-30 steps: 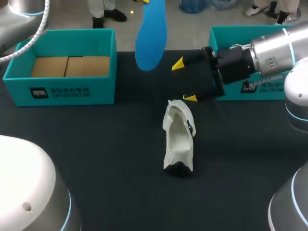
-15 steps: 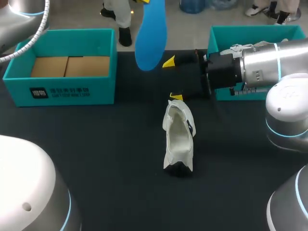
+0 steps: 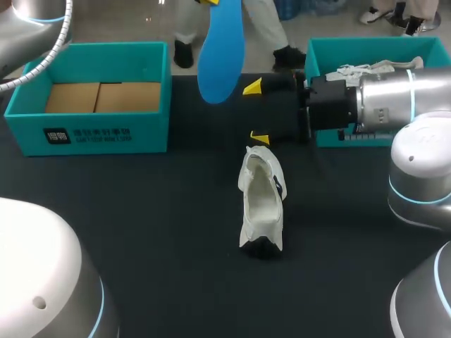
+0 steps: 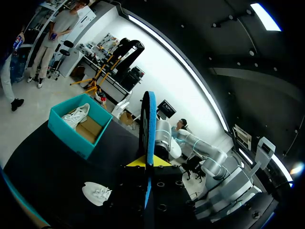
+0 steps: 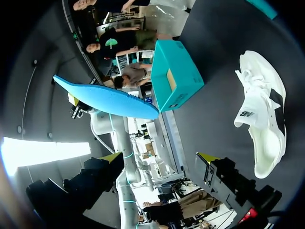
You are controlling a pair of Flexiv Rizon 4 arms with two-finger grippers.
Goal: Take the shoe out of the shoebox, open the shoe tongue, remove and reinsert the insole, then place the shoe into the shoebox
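A blue insole [image 3: 220, 53] hangs upright above the table's far middle, and my left gripper [image 4: 145, 163] is shut on its upper end. The left wrist view shows the insole [image 4: 150, 121] edge-on between the yellow tips. A white shoe [image 3: 261, 204] with black patches lies on the dark table [image 3: 141, 211], its mouth wide open. My right gripper [image 3: 255, 113] is open and level, just right of the insole's lower end and beyond the shoe. In the right wrist view the insole [image 5: 107, 100] lies ahead of the open right gripper [image 5: 159, 157], with the shoe [image 5: 262, 119] off to one side.
A teal shoebox [image 3: 91, 134] with a cardboard floor stands at the back left. Another teal box [image 3: 313, 53] at the back right holds a second white shoe [image 3: 363, 69], with my right arm in front of it.
My right arm has moved left, bringing its open fingers closer to the insole's lower end. The insole, the left gripper and the shoe have stayed put.
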